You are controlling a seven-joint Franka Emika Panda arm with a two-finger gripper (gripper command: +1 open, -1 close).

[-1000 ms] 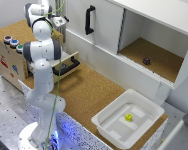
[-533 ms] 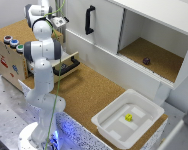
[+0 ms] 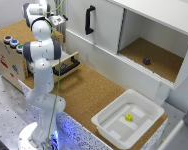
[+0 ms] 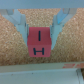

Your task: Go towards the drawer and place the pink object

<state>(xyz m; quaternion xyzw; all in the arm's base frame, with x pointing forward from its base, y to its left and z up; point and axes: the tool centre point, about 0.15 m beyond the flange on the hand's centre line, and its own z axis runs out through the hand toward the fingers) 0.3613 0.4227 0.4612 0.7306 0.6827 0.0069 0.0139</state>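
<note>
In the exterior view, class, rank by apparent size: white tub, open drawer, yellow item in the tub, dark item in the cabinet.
1. white tub
2. drawer
3. dark item and yellow item: too alike to rank.

One robot arm (image 3: 41, 55), one drawer (image 3: 67, 65), one white tub (image 3: 128, 120). One pink block (image 4: 39, 42), one yellow object (image 3: 128, 117), one dark object (image 3: 146, 61).

White arm (image 3: 41, 75) rising from its base at the table's edge, upper links folded back above the drawer (image 3: 68, 65), tool (image 4: 40, 27) pointing down, fingers (image 4: 20, 25) clamped on the pink object (image 4: 39, 42)
</note>
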